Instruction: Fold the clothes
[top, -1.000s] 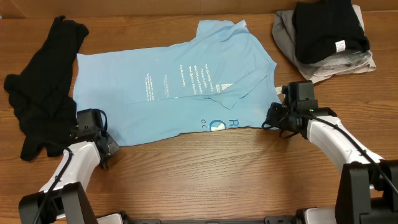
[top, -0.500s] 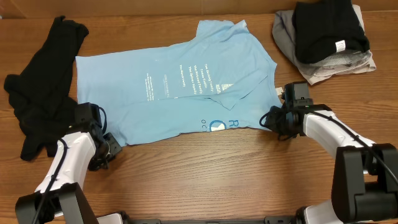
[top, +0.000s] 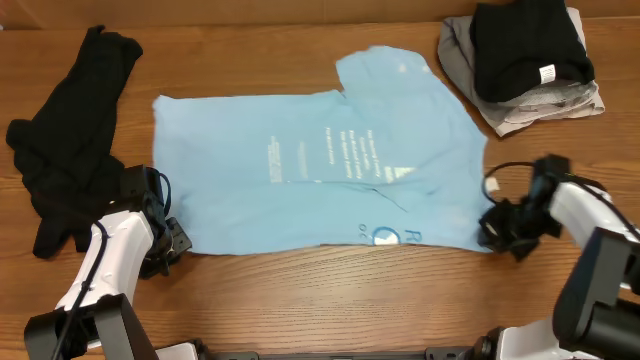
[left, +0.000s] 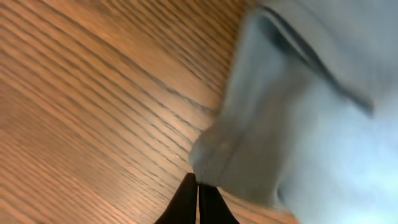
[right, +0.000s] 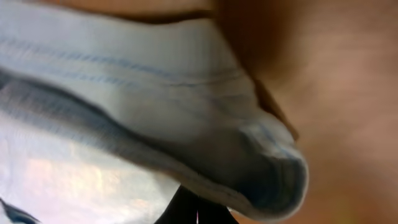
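The light blue T-shirt (top: 250, 190) lies spread across the middle of the table, with white lettering on its right half. My left gripper (top: 172, 243) is shut on the shirt's near left corner. In the left wrist view its black fingertips (left: 186, 202) pinch the hemmed edge of the shirt (left: 298, 124). My right gripper (top: 492, 228) is shut on the near right corner. The right wrist view is filled by the bunched hem of the shirt (right: 186, 106), which covers the tips of the closed jaws.
A crumpled black garment (top: 70, 140) lies at the left, close to my left arm. At the back right a folded black garment (top: 530, 45) sits on a grey one (top: 465, 60). Bare wooden table (top: 330, 300) runs along the front edge.
My right gripper has moved to the right with its corner, and the shirt has shifted right and spread out flatter. The left gripper has stayed almost in place.
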